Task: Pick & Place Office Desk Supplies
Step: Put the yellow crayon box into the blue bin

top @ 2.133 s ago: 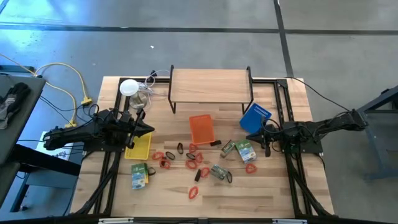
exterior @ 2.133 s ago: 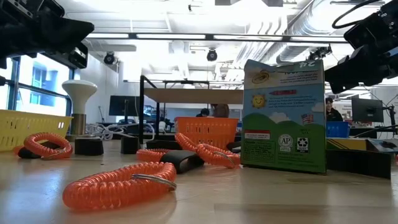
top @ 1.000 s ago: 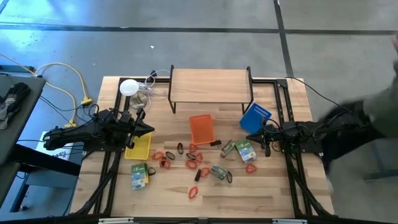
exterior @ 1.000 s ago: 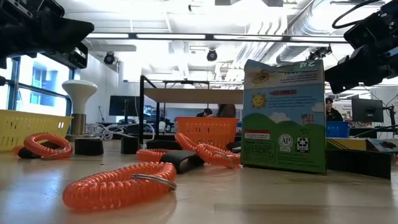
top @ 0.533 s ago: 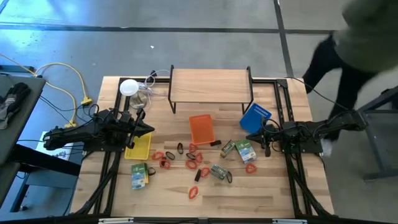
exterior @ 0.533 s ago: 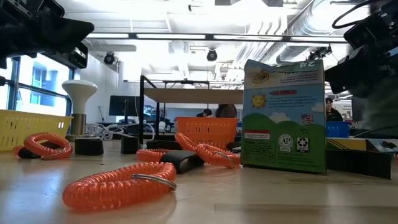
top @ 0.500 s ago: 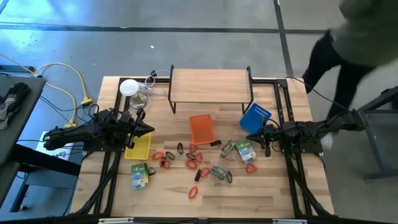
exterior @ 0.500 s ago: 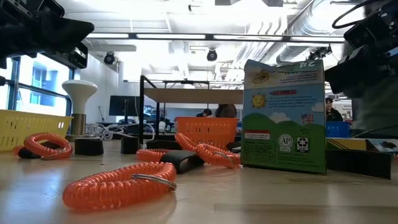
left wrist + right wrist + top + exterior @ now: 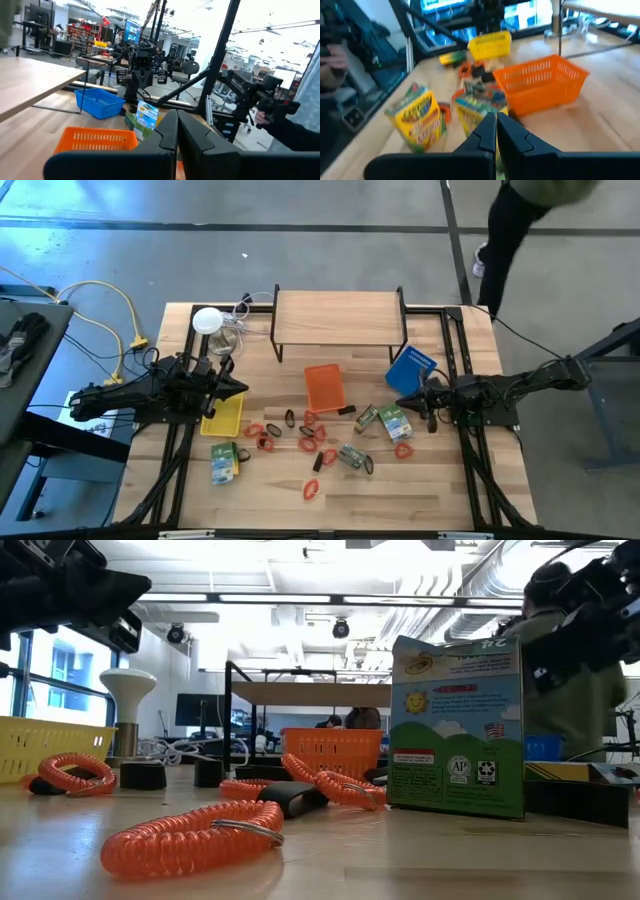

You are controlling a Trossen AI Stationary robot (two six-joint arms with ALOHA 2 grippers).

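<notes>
The table point(image 9: 420, 490) is pale, matt wood with visible plank seams, like the shelf point(image 9: 338, 317). Orange tray point(image 9: 540, 85) is glossy latticed plastic. The coils point(image 9: 190, 835) look like smooth, shiny plastic; one carries a metal ring. The box point(image 9: 458, 730) is printed card.

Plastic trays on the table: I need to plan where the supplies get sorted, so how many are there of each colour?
Yellow plastic mesh tray: 1
Orange plastic mesh tray: 1
Blue plastic mesh tray: 1
Total: 3
</notes>
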